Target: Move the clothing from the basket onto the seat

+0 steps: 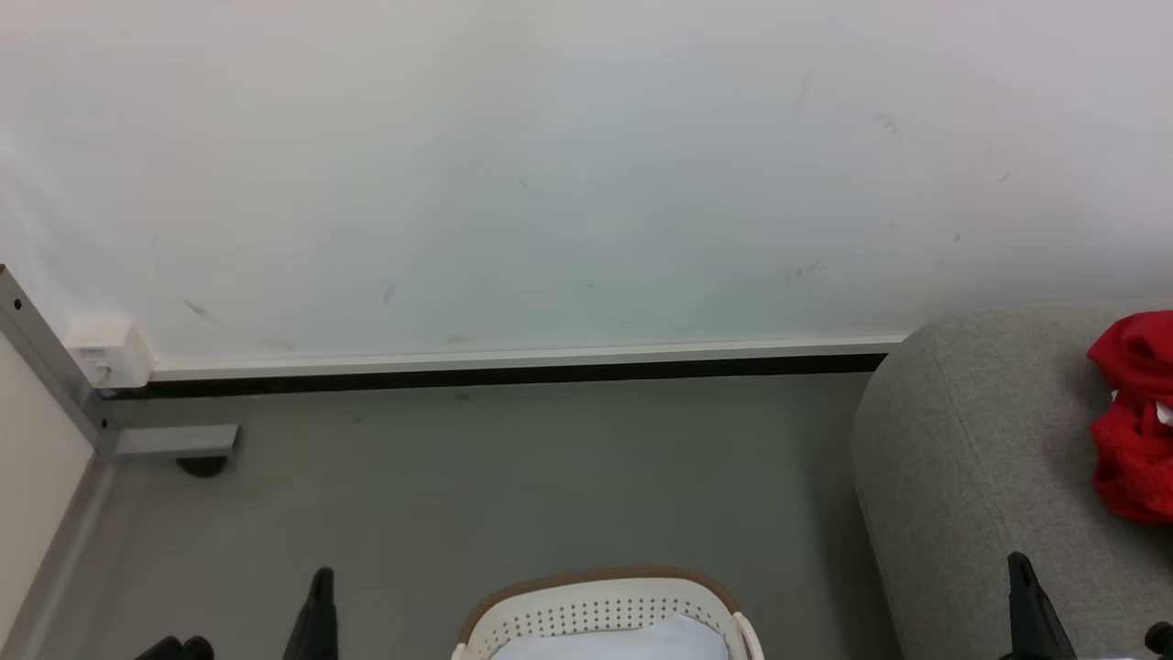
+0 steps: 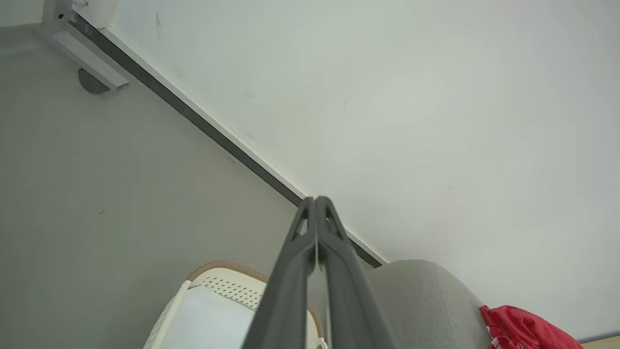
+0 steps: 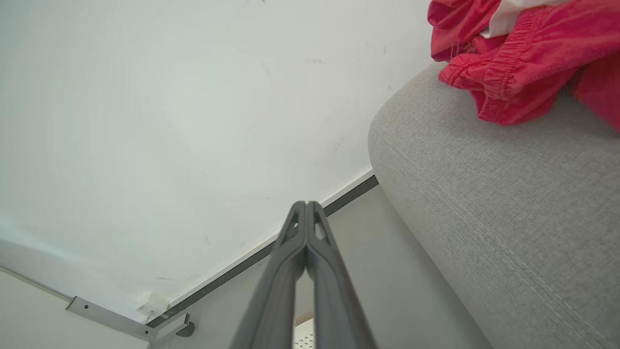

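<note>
A scuffed white wall (image 1: 586,165) meets the grey floor (image 1: 513,477) along a dark skirting strip (image 1: 513,374), with a grey metal frame leg (image 1: 169,442) at the far left. The oval cream-white perforated plastic basket with a brown rim (image 1: 596,610) stands on the floor between the two hands. The bright red fabric clothing with a white panel (image 1: 1132,422) lies crumpled on the large grey woven upholstered seat (image 1: 971,477), ahead and to the right of the right hand (image 3: 306,207), apart from it. The left hand (image 2: 316,203) hangs beside the basket. Both hands point toward the wall, long dark fingers pressed together, clenched on nothing.
</note>
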